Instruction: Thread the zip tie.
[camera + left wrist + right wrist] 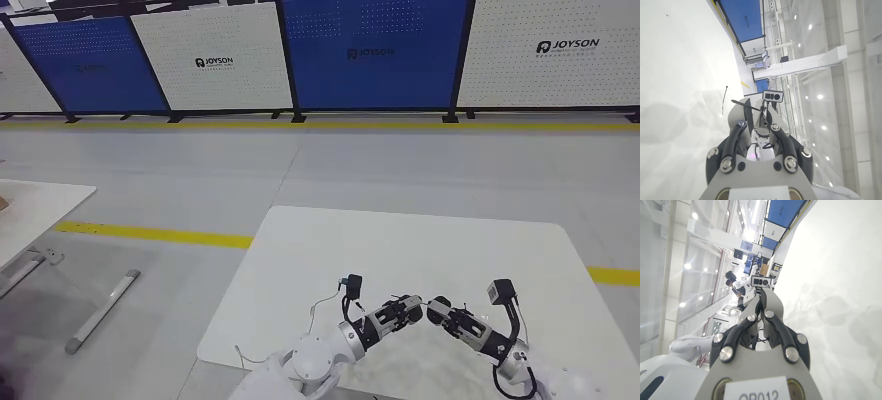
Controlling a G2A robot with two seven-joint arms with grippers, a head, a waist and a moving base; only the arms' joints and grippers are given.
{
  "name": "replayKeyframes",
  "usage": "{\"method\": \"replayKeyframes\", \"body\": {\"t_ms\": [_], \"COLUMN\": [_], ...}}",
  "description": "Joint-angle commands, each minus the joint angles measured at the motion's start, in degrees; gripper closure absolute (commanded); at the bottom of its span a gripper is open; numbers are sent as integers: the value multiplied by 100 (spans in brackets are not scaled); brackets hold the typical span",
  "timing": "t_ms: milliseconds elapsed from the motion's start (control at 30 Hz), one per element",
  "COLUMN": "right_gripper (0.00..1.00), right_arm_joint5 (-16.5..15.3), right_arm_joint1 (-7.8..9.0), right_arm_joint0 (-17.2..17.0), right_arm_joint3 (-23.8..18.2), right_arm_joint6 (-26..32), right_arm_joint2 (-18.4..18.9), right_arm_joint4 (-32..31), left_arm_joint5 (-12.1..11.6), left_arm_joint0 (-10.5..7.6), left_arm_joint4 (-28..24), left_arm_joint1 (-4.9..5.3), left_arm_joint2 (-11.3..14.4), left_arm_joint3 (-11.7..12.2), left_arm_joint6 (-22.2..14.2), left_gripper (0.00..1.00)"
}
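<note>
White table [450,250]; zip tie [753,108] across left hand [757,103]

Zip ties number 2: 1 raised zip tie [745,105] in the air where the pincers meet, and 1 loose zip tie [725,94] lying flat on the desk [420,240]. Pincers number 2, the left pincer [758,111] and the right pincer [761,300]. Desks number 2, counting the second desk [40,200] off to the left. Behind stand 5 panels, 2 blue panels [375,50] and 3 white panels [555,40]. 2 yellow lines [150,233] cross the floor.
</note>
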Motion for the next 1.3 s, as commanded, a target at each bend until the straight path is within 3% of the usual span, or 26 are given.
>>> {"method": "replayKeyframes", "body": {"t_ms": [0,200,433,767,800,833,867,1067,1267], "right_gripper": [100,100,100,100,81,28,0,0,0], "right_arm_joint5": [0,0,0,64,91,110,132,60,-268], "right_arm_joint1": [0,0,0,-7,-10,-11,-13,20,91], "right_arm_joint0": [0,0,0,-18,-20,-23,-32,-166,-564], "right_arm_joint3": [0,0,0,-33,-50,-59,-69,-76,-75], "right_arm_joint6": [0,0,0,-51,-54,-52,-37,239,303], "right_arm_joint2": [0,0,0,-15,-15,-9,5,285,854], "right_arm_joint4": [0,0,0,-24,-39,-41,-20,312,672], "left_arm_joint5": [-2,-16,-35,-86,-89,-91,-93,18,-14], "left_arm_joint0": [7,30,45,36,42,48,58,123,404], "left_arm_joint4": [-3,108,127,221,231,239,249,-30,-92], "left_arm_joint1": [1,4,3,-7,-7,-7,-6,19,134], "left_arm_joint2": [-11,-9,-23,8,11,12,12,-130,-546], "left_arm_joint3": [-2,-12,-21,15,7,-2,-17,-151,-426], "left_arm_joint6": [-5,-12,-8,-34,-34,-36,-38,-153,-270], "left_gripper": [87,84,100,100,100,100,100,100,100]}}
